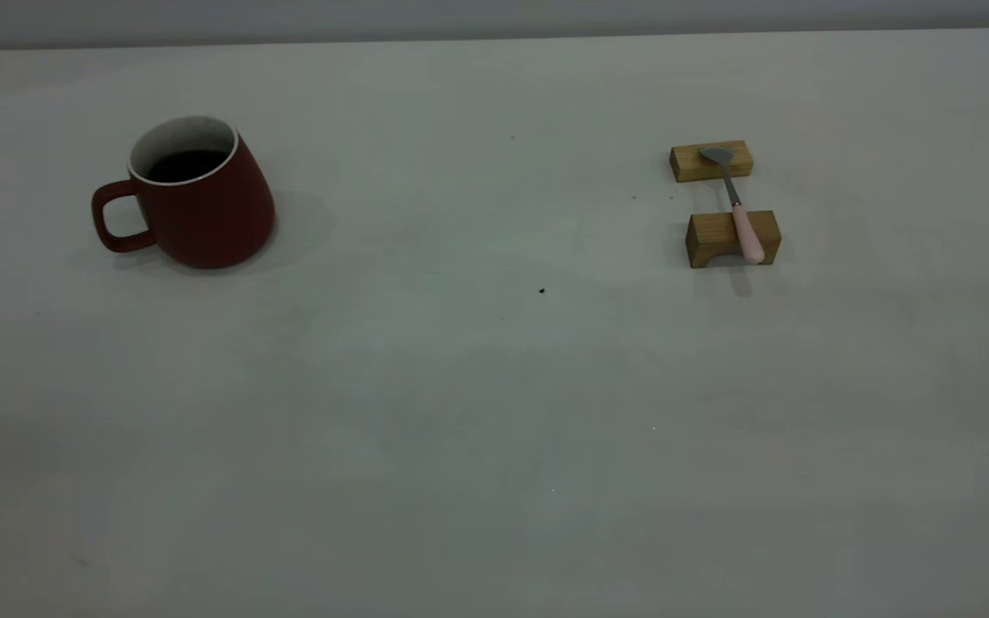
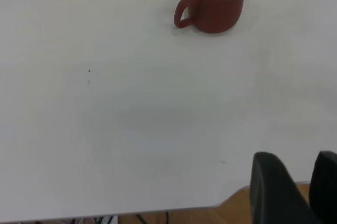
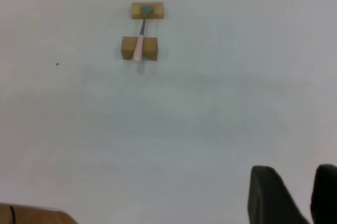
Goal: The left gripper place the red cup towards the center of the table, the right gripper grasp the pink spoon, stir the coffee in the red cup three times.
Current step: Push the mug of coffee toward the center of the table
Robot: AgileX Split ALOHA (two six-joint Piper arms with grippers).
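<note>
The red cup [image 1: 203, 202] stands upright at the table's [image 1: 494, 412] far left, handle pointing left, with dark coffee [image 1: 188, 165] inside. In the left wrist view the red cup [image 2: 216, 6] is far from my left gripper [image 2: 300, 161], which hangs over the table's near edge. The pink spoon [image 1: 739, 215] lies across two tan wooden blocks at the right, bowl on the far block, pink handle on the near one. My right gripper [image 3: 297, 174] is well short of the pink spoon [image 3: 140, 42]. Neither gripper shows in the exterior view.
The far wooden block [image 1: 711, 160] and the near notched block [image 1: 732, 238] carry the spoon. A small dark speck [image 1: 542, 291] marks the table's middle. Wooden floor [image 2: 158, 216] shows beyond the table's rounded edge.
</note>
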